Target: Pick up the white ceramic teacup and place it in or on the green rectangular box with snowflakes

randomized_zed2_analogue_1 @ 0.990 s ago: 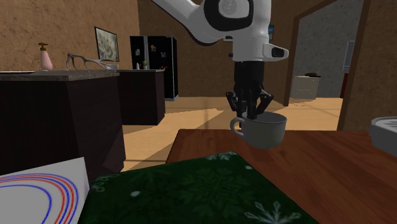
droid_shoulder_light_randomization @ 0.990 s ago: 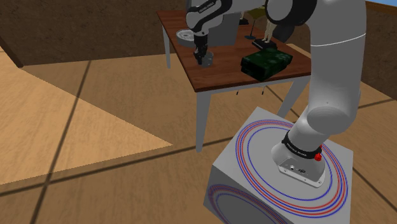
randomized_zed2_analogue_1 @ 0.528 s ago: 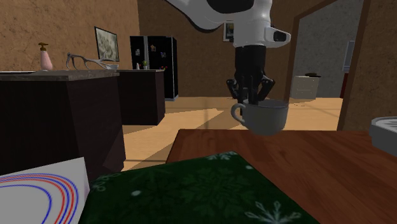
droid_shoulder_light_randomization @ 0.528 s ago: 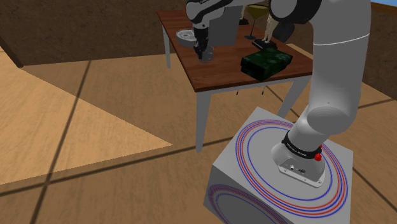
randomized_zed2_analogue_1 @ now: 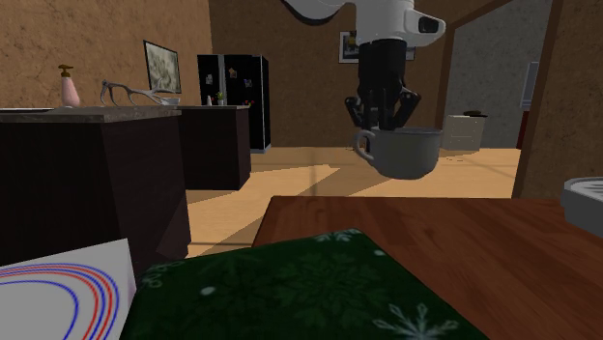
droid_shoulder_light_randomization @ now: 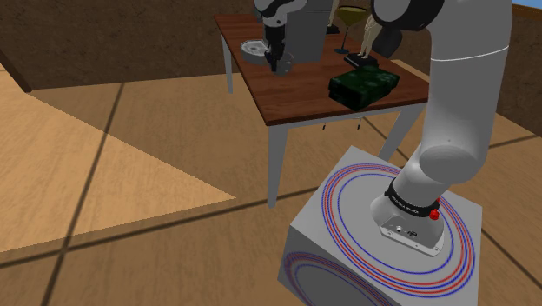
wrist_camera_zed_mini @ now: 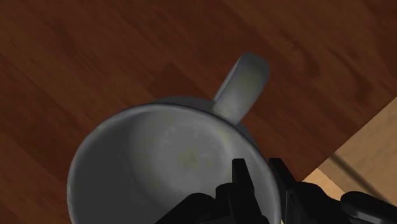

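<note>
Now the teacup (randomized_zed2_analogue_1: 406,153) hangs well clear of the table (randomized_zed2_analogue_1: 464,232), higher than a moment ago, when it had barely left the wood. The hand (randomized_zed2_analogue_1: 387,124) is clamped on the cup's rim: in the wrist view one black finger sits inside the bowl and the other against the outer wall, pinching the wall between them. The cup looks grey-white, with its handle pointing to the second exterior view's left.

To my eye the lift is done. The dark green box (randomized_zed2_analogue_1: 290,290) with pale snowflakes lies on the same table, well apart from the cup and nearer the stand. What remains is the carry across and the lowering onto it. The grip holds only one side of the rim, so I'd guess a brisk move could make the cup swing or slip.
</note>
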### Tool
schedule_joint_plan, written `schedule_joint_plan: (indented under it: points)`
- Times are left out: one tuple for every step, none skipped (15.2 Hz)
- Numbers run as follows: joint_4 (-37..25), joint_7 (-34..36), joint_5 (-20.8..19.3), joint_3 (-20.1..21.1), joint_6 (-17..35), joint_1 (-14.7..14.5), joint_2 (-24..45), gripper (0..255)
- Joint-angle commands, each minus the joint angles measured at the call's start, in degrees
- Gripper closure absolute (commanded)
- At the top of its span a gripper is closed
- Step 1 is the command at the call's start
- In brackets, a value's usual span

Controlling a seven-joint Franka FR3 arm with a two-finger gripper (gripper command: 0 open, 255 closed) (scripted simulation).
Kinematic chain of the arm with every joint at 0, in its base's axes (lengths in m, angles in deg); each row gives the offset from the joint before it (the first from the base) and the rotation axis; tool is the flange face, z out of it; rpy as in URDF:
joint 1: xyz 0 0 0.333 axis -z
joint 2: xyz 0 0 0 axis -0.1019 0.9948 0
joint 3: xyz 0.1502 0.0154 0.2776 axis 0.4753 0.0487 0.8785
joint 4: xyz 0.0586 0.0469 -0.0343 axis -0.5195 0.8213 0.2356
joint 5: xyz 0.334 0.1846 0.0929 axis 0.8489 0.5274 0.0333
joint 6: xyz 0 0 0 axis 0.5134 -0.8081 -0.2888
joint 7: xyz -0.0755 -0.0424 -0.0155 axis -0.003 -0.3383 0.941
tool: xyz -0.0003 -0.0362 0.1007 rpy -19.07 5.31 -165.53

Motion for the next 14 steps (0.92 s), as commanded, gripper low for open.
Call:
schedule_joint_plan:
  points:
    - [-1.14,-0.11,-0.06,-0.07,-1.46,0.07,-0.34,255]
    - [-1.73,-0.12,-0.08,-0.08,-2.16,0.08,-0.46,255]
    - [-2.33,-0.14,-0.10,-0.10,-2.88,0.09,-0.58,255]
    - [-2.96,-0.16,-0.12,-0.12,-3.60,0.10,-0.68,255]
    - [-3.60,-0.18,-0.14,-0.14,-4.32,0.12,-0.76,255]
    - [-4.26,-0.20,-0.15,-0.15,-5.06,0.14,-0.84,255]
    - [-4.94,-0.22,-0.16,-0.17,-5.80,0.16,-0.90,255]
    - [-5.65,-0.24,-0.17,-0.18,-6.54,0.19,-0.94,255]
    - [-6.38,-0.27,-0.18,-0.19,-7.30,0.21,-0.97,255]
    - [-7.13,-0.29,-0.18,-0.21,-8.06,0.24,-0.98,255]
    - [-7.90,-0.32,-0.18,-0.22,-8.83,0.28,-0.98,255]
    - [-8.70,-0.35,-0.17,-0.23,-9.61,0.31,-0.96,255]
    - [-9.53,-0.38,-0.17,-0.24,-10.40,0.35,-0.93,255]
    - [-10.38,-0.42,-0.15,-0.25,-11.20,0.40,-0.88,255]
